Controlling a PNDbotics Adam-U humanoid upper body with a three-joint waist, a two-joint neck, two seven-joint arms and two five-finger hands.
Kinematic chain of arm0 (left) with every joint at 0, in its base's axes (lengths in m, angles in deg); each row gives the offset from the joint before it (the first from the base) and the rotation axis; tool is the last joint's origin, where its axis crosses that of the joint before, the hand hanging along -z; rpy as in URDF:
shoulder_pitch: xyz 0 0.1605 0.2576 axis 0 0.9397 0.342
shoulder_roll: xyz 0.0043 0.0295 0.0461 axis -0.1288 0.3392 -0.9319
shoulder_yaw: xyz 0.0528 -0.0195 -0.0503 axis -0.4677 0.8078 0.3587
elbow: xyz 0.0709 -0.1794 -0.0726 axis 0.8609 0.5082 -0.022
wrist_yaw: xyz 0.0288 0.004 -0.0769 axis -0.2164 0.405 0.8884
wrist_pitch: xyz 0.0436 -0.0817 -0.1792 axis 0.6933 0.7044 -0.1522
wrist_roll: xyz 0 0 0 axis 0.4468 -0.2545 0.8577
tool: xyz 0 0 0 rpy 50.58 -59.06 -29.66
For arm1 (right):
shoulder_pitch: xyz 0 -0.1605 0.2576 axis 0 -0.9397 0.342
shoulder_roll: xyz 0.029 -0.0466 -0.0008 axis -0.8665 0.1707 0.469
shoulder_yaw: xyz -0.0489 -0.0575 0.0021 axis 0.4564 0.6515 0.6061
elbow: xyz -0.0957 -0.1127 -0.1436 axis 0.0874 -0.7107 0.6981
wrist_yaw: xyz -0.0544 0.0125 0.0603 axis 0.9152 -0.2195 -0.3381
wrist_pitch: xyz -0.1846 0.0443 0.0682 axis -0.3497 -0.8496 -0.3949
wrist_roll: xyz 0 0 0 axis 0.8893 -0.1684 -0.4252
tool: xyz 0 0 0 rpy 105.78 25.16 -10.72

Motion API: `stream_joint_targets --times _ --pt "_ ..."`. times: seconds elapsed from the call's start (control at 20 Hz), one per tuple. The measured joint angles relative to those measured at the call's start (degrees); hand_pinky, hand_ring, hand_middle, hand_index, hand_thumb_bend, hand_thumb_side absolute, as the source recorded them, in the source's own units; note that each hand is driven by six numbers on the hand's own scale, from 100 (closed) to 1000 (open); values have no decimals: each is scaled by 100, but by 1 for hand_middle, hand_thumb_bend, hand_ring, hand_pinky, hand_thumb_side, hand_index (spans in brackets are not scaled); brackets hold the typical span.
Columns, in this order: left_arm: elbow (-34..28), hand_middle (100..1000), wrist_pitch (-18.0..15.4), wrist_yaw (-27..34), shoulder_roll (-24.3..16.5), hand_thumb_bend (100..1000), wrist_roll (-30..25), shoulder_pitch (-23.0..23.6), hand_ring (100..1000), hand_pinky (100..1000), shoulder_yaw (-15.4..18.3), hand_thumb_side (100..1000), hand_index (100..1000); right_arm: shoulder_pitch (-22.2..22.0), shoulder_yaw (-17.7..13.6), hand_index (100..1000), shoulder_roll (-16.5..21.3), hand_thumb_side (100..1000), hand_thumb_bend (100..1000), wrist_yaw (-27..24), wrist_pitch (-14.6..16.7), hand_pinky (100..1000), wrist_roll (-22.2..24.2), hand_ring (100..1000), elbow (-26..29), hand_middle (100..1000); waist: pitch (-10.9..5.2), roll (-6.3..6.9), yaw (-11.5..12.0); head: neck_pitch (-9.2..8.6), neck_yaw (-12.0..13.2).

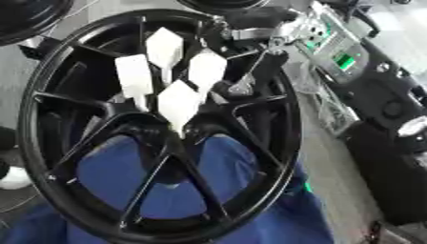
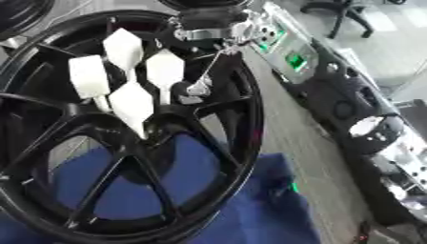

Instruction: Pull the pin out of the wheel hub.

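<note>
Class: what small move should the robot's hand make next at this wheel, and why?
Probably lower the right hand onto the nearest white pin: four pins stand in the wheel hub, while the hand hangs by the upper rim.

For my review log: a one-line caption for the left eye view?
Four white pins stand in the black wheel hub over blue cloth.

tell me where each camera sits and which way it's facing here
Left eye view: in the robot's head, looking down at a black wheel with four white pins in its hub; the right arm crosses the upper right, its hand over the rim.
Right eye view: same head, slightly to the right; same wheel lies further left, the hand at top.
Shared: wheel, pins, blue cloth, right arm.
</note>
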Motion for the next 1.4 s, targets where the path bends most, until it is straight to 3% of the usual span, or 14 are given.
stream_joint_targets --times 0.45,0.85,1.4 --pt "-10 697 27 -2 0 277 -6 -29 632 810 -3 828 781 30 35 599 7 100 100 -554 -237 777 237 605 -22 412 13 -18 45 0 -57" --pt "-11 696 38 -2 0 277 -16 -32 631 810 -22 829 780 88 35 490 65 108 100 -1009 -532 752 531 544 -107 297 40 -32 82 -47 -133" --pt "-13 695 56 -2 -2 279 -33 -41 630 810 -38 828 779 231 25 438 274 142 100 -1358 -817 727 727 509 -197 236 40 -130 166 -121 -259"
